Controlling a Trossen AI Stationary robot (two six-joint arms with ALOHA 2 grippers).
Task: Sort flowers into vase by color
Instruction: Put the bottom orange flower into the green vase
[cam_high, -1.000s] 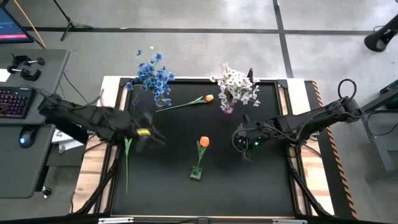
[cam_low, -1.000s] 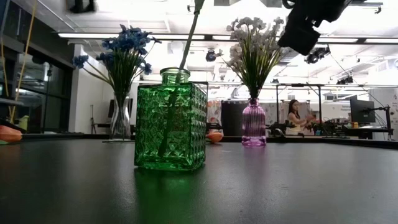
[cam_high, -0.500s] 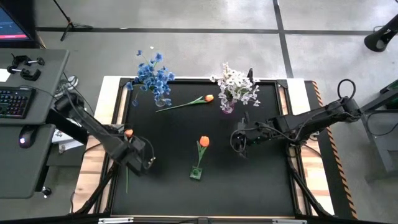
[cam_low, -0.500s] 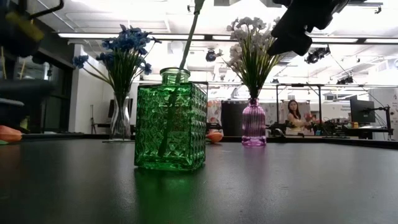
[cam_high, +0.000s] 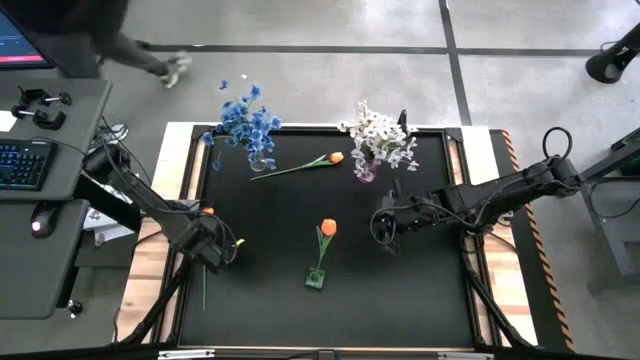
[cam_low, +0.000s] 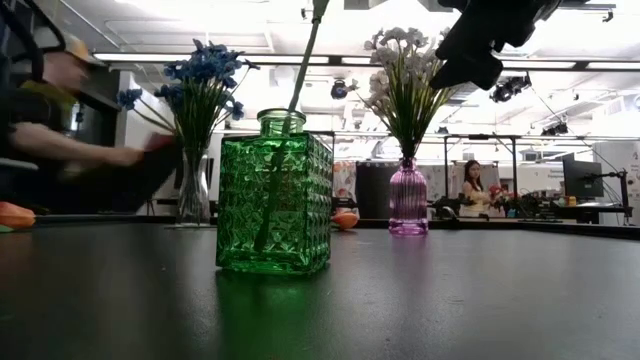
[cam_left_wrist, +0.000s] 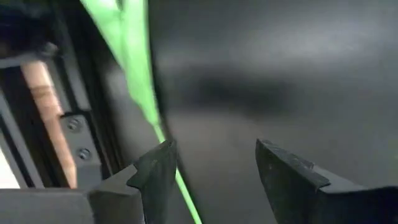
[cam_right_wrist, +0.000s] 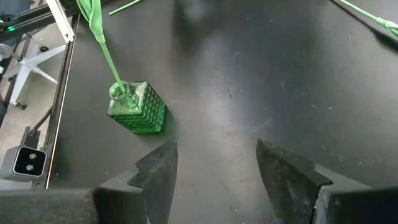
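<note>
Stem work comes first at the table's left edge, where a loose tulip (cam_high: 206, 212) lies with its orange head near the left gripper (cam_high: 222, 249) and its thin green stem (cam_left_wrist: 138, 81) running along the black table (cam_high: 280, 310). To do this pick well, I would centre the stem between the fingers rather than let it sit against one of them, as it does now in the left wrist view, then come straight down and close low on the stem, away from the leaves, so the flower does not swivel when lifted. The left gripper stands open over that stem with nothing held; one finger (cam_left_wrist: 155, 171) is just beside or touching the stem, and I cannot tell which.

Nearer the middle, a green vase (cam_high: 316, 279) already holds one orange tulip (cam_high: 328, 228) upright. The right gripper (cam_high: 384, 232) hovers above the table a little to that vase's right, its fingers apart and empty, touching nothing.

Farther back, a second loose tulip (cam_high: 334, 157) lies flat between the two rear vases. The clear vase (cam_low: 194, 188) at the back left carries the blue flowers (cam_high: 245, 120), and the purple vase (cam_low: 407, 198) at the back right carries the white flowers (cam_high: 378, 132).

A person (cam_low: 60, 120) walks past beyond the table's far left corner.
</note>
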